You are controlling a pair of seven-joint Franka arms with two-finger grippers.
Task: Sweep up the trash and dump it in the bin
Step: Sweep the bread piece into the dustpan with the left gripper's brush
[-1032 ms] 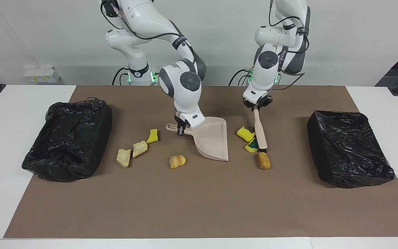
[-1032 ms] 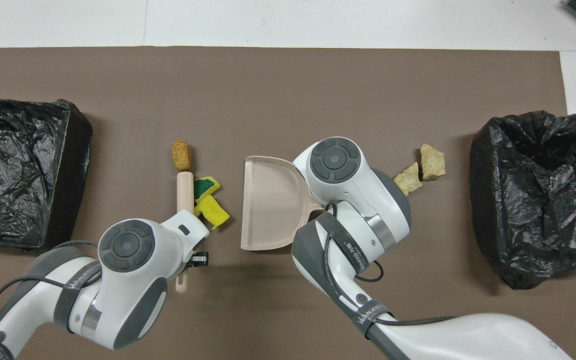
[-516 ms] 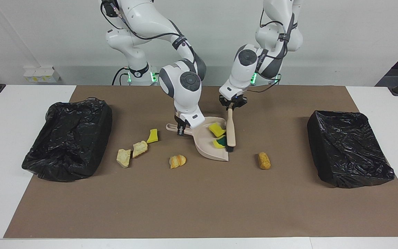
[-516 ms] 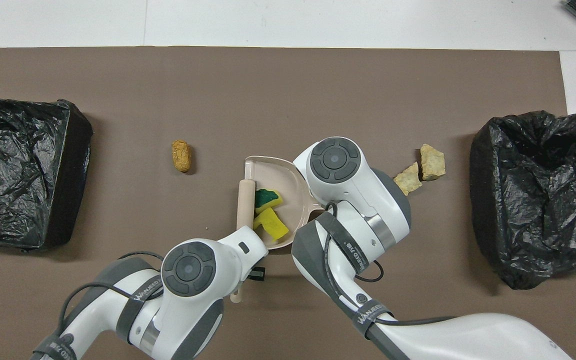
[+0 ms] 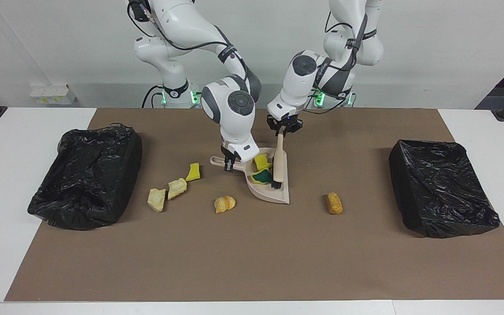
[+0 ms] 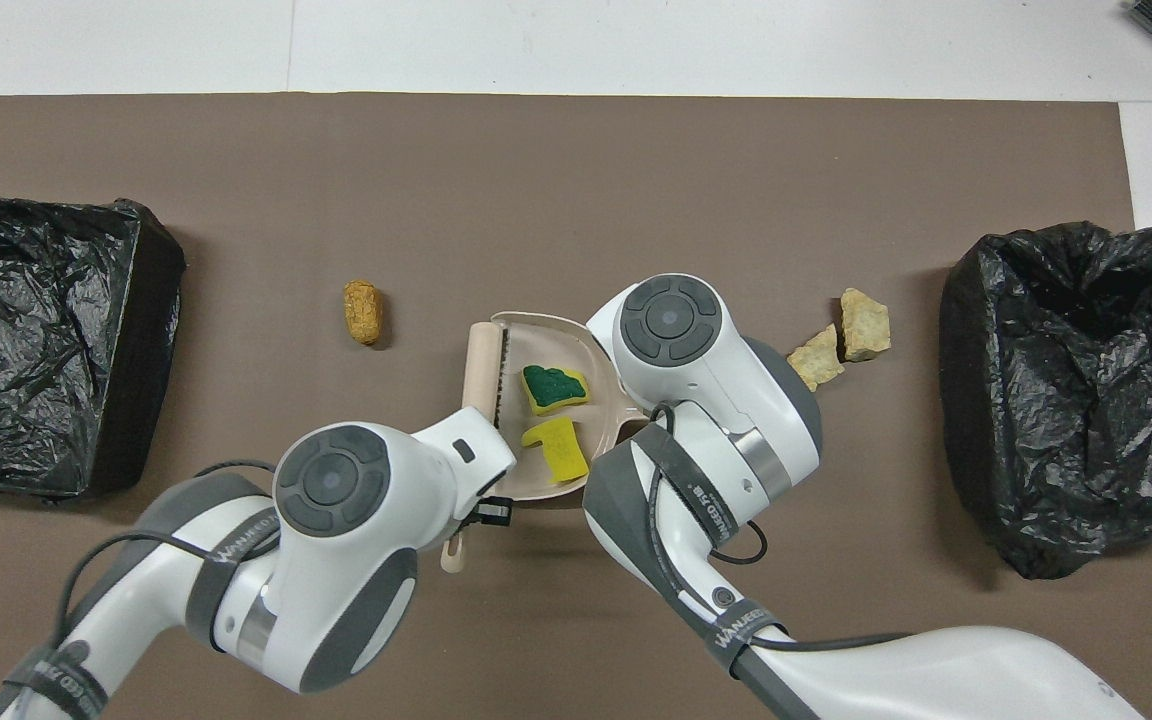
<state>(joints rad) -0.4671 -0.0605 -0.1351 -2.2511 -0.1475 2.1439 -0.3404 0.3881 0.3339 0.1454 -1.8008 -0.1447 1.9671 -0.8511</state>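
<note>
Left gripper [image 5: 284, 129] is clamped on the handle of the brush [image 5: 279, 164], which hangs tilted with its dark bristles down in the dustpan [image 5: 274, 192], near the pan's open edge. Right gripper [image 5: 231, 162] is pinched on the dustpan's handle, and the pan is held flat on the brown mat [image 5: 252, 262].

Two trash pieces are seen inside the pan: a green-backed sponge bit [image 6: 553, 386] and a plain yellow sponge bit [image 6: 560, 448], the yellow one lying nearer to the robots. Both are just beside the brush head; contact with the bristles cannot be confirmed.

Remaining trash is left on the mat:
- an orange-brown bread-like piece [image 5: 334, 203] lies between the pan and the black bin [image 5: 442, 192] at the left arm's end of the table
- a second orange-brown piece [image 5: 225, 204] sits just off the pan's corner, farther from the robots than the pan's handle
- a small yellow sponge bit [image 5: 194, 172] lies near the pan's handle, toward the right arm's end
- two pale tan chunks [image 5: 166, 194] lie touching or nearly so, between that sponge bit and the other black bin [image 5: 88, 179]

Nothing is seen in either bin apart from the crumpled black liners.
</note>
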